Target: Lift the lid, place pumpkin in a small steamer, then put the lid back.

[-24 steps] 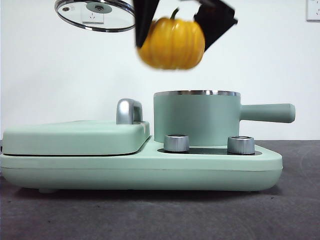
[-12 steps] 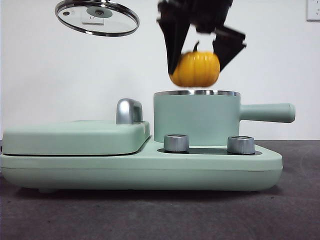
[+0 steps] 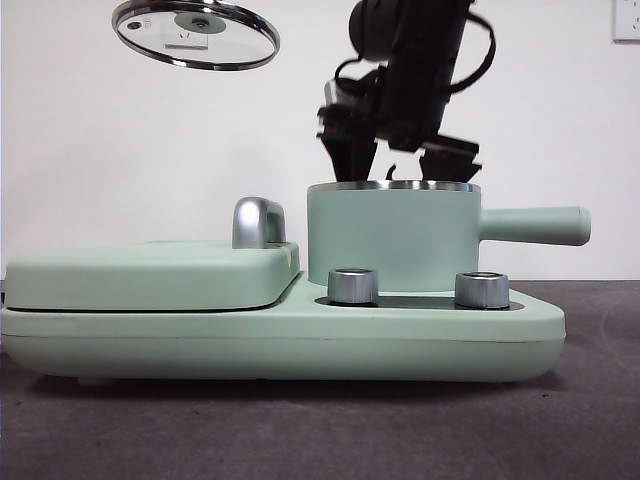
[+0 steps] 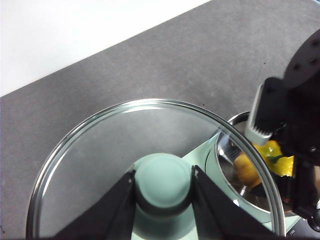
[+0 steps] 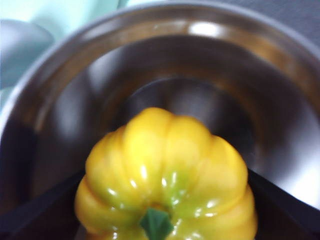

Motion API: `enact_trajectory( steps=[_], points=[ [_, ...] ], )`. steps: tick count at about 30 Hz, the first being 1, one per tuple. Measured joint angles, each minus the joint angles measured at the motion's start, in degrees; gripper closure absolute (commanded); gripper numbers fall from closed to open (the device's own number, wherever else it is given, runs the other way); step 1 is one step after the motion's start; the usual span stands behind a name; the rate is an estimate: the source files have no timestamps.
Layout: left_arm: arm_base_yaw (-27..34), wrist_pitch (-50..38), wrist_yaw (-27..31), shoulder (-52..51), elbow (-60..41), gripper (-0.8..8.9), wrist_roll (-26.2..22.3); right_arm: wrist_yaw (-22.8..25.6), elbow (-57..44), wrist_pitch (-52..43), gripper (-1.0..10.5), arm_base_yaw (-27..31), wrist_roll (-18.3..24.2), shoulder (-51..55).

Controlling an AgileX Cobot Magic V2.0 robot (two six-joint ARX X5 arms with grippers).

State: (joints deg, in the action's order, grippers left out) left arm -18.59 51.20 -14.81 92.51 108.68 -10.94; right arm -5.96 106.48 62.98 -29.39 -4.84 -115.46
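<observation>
Right gripper [image 3: 400, 165] lowered into the steamer [image 3: 393, 238], jaw tips dipped below the steel rim, arm rising dark above. Jaws closed on the pumpkin [image 5: 162, 175], one flank each side, stem toward the wrist. Pumpkin inside the steamer's steel bowl, between the jaws, hidden behind the pot wall in the front view apart from a dark sliver of stem at the rim; cannot tell whether touching the bottom. Steel inner wall of the steamer [image 5: 215, 65] curving all round the pumpkin in the right wrist view.

Left gripper [image 4: 163, 200] clamped on the lid's mint-green knob, one jaw each side, touching. Lid [image 3: 195, 32] held high in the air, tilted, well apart from the steamer and off to the side over the flat cover [image 3: 150, 272]. Through the glass of the lid [image 4: 100, 150] in the left wrist view: grey table [image 4: 175, 60], steamer rim, and a patch of the pumpkin [image 4: 246, 169] beneath the other arm.

Steamer seated on the mint-green base [image 3: 280, 345], long handle [image 3: 535, 226] sticking out sideways, two steel knobs [image 3: 353, 286] just in front of it. Chrome handle [image 3: 257, 222] standing on the flat cover beside the steamer.
</observation>
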Motion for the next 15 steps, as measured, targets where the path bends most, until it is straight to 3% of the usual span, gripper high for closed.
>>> enact_trajectory(
  steps=[15],
  points=[
    [0.0, 0.0, -0.02, 0.0, 0.0, 7.95, 0.0, 1.57, 0.2, -0.22, 5.7, -0.13, 0.35, -2.49]
  ],
)
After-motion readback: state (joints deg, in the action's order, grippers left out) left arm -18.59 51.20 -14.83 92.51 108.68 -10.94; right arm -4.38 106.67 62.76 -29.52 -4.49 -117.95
